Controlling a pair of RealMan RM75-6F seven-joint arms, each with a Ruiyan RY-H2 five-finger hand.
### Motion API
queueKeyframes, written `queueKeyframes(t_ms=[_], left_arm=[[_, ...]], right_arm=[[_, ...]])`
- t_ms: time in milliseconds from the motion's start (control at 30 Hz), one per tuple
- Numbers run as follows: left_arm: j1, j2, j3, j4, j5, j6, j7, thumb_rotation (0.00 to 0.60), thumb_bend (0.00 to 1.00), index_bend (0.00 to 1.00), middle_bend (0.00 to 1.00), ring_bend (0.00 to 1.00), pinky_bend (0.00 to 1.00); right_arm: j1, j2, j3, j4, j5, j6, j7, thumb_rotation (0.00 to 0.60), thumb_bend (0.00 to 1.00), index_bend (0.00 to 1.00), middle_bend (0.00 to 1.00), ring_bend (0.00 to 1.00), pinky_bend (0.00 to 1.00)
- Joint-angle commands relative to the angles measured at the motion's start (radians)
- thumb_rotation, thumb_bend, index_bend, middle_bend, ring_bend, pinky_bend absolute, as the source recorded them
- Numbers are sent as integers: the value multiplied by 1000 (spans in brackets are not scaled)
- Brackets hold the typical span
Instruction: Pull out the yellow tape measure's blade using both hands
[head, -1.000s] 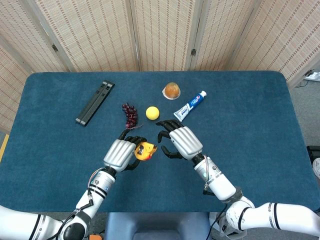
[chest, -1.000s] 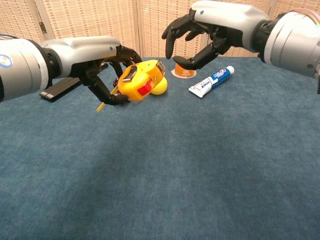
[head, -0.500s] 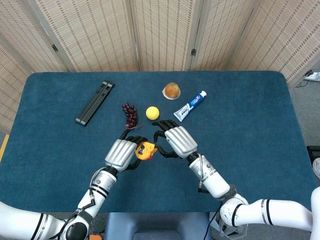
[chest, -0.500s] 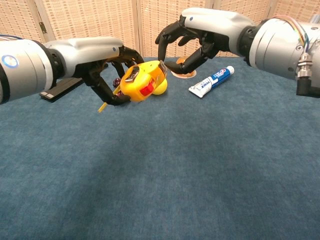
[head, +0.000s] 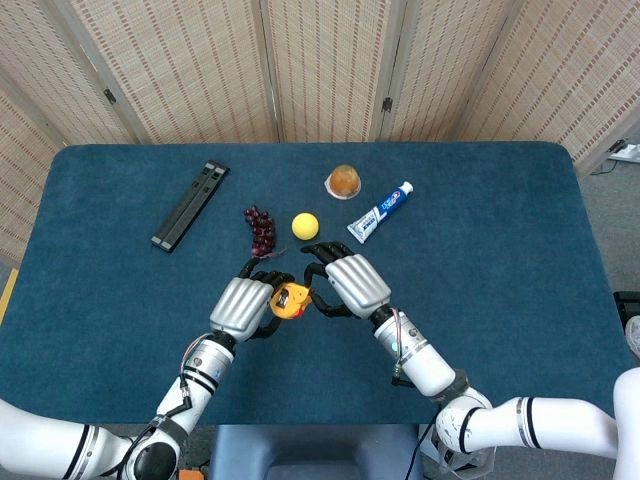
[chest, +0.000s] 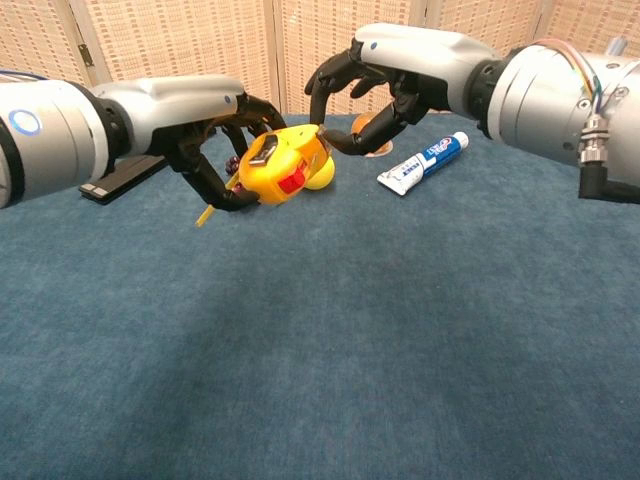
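Note:
My left hand (head: 243, 308) (chest: 205, 140) holds the yellow tape measure (head: 291, 300) (chest: 283, 165) above the blue table, red button facing the chest camera. A thin yellow strap (chest: 205, 213) dangles below it. My right hand (head: 350, 285) (chest: 385, 75) is right beside the case's front end, where the blade comes out. Its fingers curl above that end and its thumb reaches under it, touching or nearly touching the corner. A gap still shows between them. No blade is drawn out.
Behind the hands lie dark grapes (head: 260, 230), a yellow ball (head: 305, 225) (chest: 322, 175), an orange jelly cup (head: 344, 181) and a toothpaste tube (head: 380, 212) (chest: 422, 163). A black bar (head: 190, 205) (chest: 115, 180) lies at the far left.
My right hand has moved left, from a short way off to the front end of the tape measure. The left hand and tape measure have hardly moved.

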Motion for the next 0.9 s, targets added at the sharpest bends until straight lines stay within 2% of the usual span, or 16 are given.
queueKeyframes(t_ms=[33, 333, 900], left_arm=[[1, 8, -3, -2, -6, -8, -13, 600, 436, 429, 377, 281, 84], [2, 30, 0, 2, -13, -23, -41, 600, 436, 429, 377, 281, 84], [8, 72, 1, 8, -16, -67, -112, 600, 437, 429, 377, 281, 84]], right_arm=[[5, -4, -1, 5, 7, -1, -2, 600, 488, 465, 176, 121, 123], [24, -17, -1, 12, 29, 2, -14, 600, 484, 530, 181, 123, 122], [44, -28, -5, 37, 48, -4, -5, 600, 485, 536, 183, 123, 123]])
